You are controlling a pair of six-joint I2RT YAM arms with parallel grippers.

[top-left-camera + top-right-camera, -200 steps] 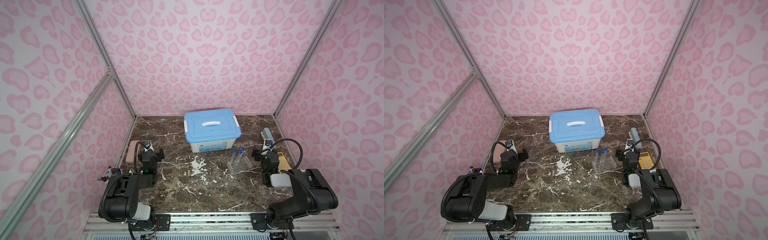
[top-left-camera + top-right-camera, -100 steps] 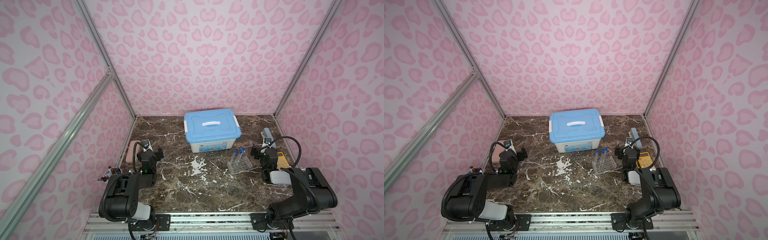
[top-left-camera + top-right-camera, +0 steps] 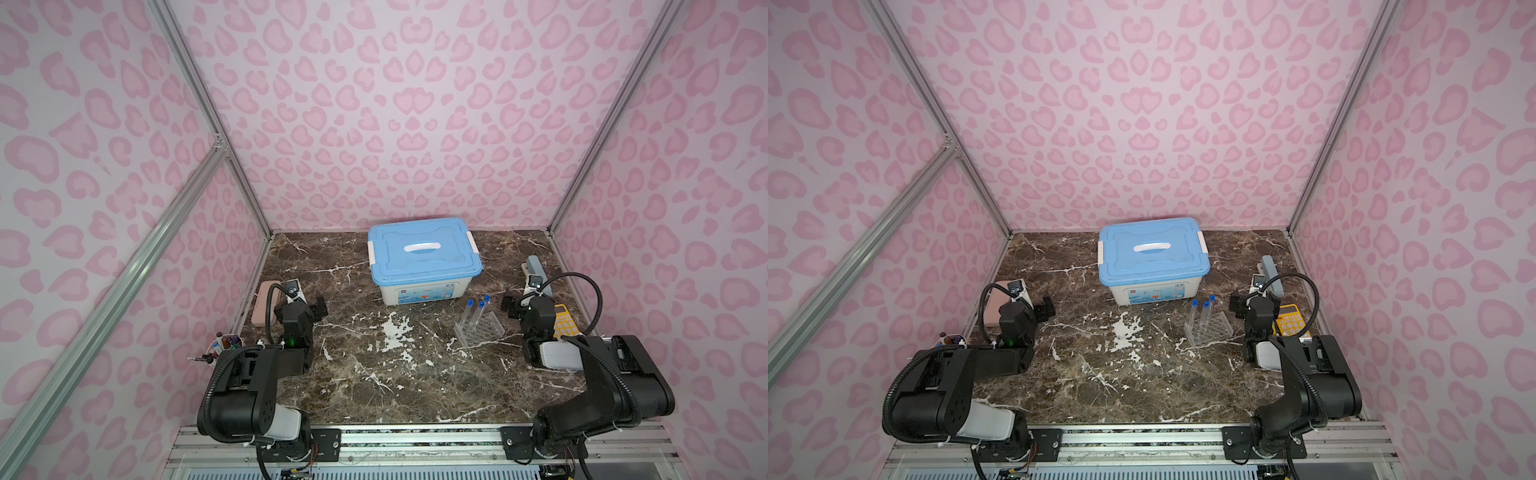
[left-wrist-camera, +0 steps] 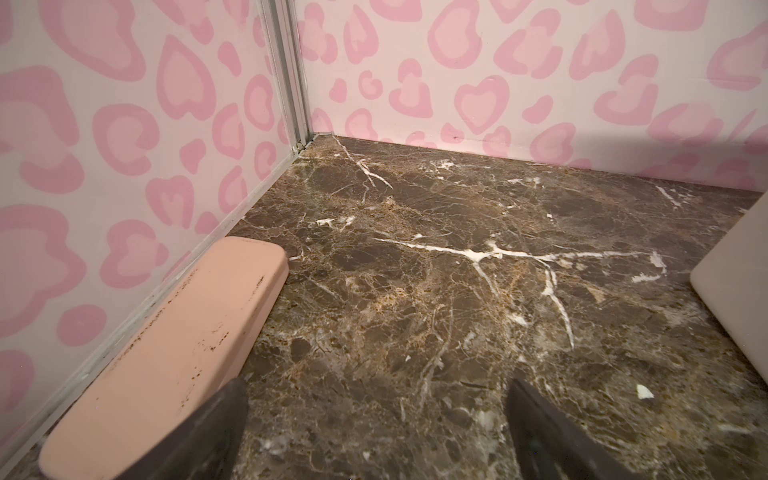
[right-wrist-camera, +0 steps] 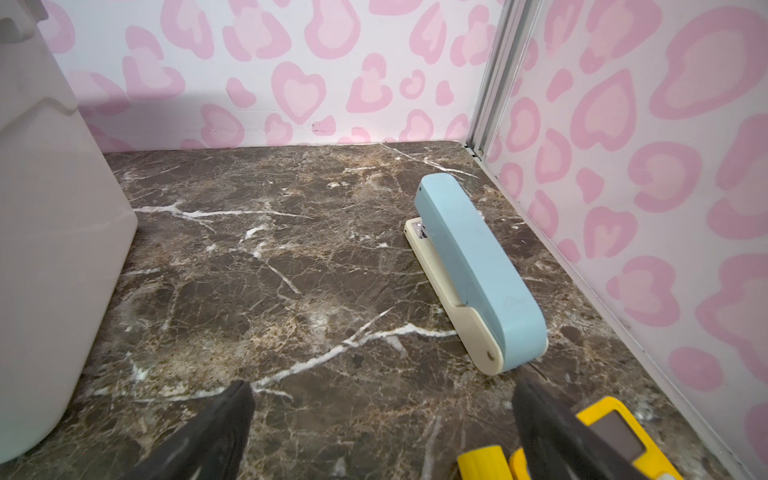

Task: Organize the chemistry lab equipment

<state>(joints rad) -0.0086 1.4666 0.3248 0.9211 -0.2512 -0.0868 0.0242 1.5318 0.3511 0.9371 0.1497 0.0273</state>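
Black-fingered, the left end effector (image 4: pixel 374 415) gapes wide and empty, low over the marble worktop (image 3: pixel 374 374), with a pink case (image 4: pixel 178 353) just to its left by the wall. The right end effector (image 5: pixel 380 415) is equally spread and holds nothing; a blue stapler (image 5: pixel 469 257) lies just beyond it and a yellow calculator (image 5: pixel 615 432) sits at its right finger. Right of centre, three blue-capped test tubes (image 3: pixel 478 316) stand upright in a clear rack (image 3: pixel 482 330), just nearer than a closed blue-lidded box (image 3: pixel 424 257). No dish, beaker or flask shows. This looks like a pause between steps. If the rack belongs in the box, the lid must come off first, then the right arm reaches left.
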